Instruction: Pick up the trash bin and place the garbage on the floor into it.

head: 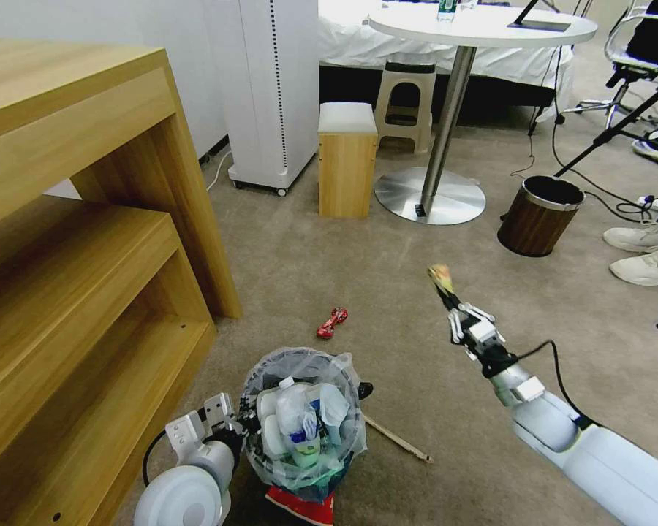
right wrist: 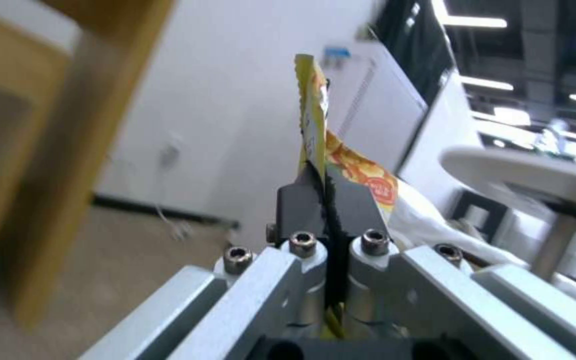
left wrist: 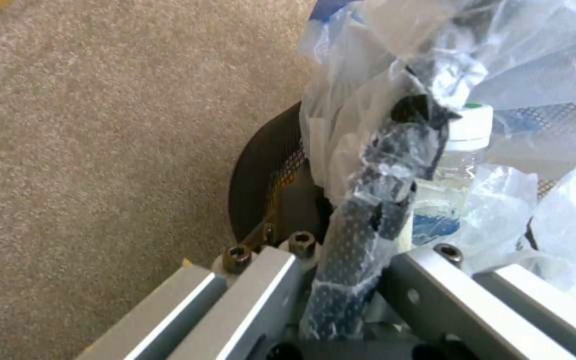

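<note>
Right gripper (head: 446,286) is up in the air over the floor (head: 387,292), arm stretched forward, and its 2 fingers (right wrist: 301,205) are pinched tight on a yellow and orange wrapper (right wrist: 315,115) that sticks up past the tips, printed side fanning out beside them. In the head view that wrapper (head: 440,275) shows as a small yellow scrap at the very tip of the gripper, well clear of the carpet. Down low on the other side, the left gripper (head: 240,422) is clamped onto the rim of the trash bin (head: 303,424), and the left wrist view shows it plainly: the bag-wrapped mesh rim (left wrist: 368,210) runs straight down between the closed fingers. The bin sits right in front of the robot's base, just beside the wooden shelf unit (head: 88,277), and it is packed: a white-capped plastic bottle (left wrist: 458,150), white crumpled pieces and blue print under the clear liner. Something red (head: 300,504) pokes out from under the bin's near edge. On the carpet, 1 red wrapper (head: 332,322) lies just beyond the bin, and 1 wooden stick (head: 396,438) lies beside it toward the right arm. Farther off stand a small wooden stool (head: 347,157), the round white table (head: 482,25) on its steel foot, and the brown bin with the silver rim (head: 539,215).
</note>
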Robot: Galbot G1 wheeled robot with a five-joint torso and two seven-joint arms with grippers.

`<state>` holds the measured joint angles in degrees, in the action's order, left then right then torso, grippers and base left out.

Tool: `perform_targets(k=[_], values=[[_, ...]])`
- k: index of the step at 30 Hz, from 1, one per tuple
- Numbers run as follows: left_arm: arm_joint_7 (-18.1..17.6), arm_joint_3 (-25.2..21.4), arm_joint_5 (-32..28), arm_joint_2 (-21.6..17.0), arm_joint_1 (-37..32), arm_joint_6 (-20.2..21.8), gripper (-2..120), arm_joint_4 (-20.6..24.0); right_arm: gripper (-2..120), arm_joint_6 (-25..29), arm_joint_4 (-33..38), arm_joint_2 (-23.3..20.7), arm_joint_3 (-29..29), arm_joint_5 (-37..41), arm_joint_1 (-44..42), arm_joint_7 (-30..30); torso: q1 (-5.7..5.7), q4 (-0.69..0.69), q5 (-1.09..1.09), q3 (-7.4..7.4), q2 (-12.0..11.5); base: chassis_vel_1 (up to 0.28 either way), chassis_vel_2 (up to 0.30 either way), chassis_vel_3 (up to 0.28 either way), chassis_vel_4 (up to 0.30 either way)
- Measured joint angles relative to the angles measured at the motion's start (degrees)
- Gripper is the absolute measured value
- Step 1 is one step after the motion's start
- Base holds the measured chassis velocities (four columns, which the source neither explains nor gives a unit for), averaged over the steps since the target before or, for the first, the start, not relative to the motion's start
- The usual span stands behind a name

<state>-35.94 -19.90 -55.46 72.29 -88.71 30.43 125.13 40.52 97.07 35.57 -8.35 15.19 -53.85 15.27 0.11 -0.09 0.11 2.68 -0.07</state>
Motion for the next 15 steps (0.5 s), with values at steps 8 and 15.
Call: perform_targets(k=[8,15], values=[[0.07,0.87,0.0,-0.59,0.52,0.35,0,-0.43,0,-1.24,10.21,-4.09,-4.38,8.86,0.6,-3.2,0.0,-0.01,0.02,0.0,0.0,0.0,0.0,0.0,0.0],[-0.17,0.84,-0.06,-1.12,0.31,0.48,0,-0.37,0,-2.32,15.4,-5.06,-10.58,16.53,0.65,-4.06,0.0,-0.02,0.02,0.0,0.0,0.0,0.0,0.0,0.0]])
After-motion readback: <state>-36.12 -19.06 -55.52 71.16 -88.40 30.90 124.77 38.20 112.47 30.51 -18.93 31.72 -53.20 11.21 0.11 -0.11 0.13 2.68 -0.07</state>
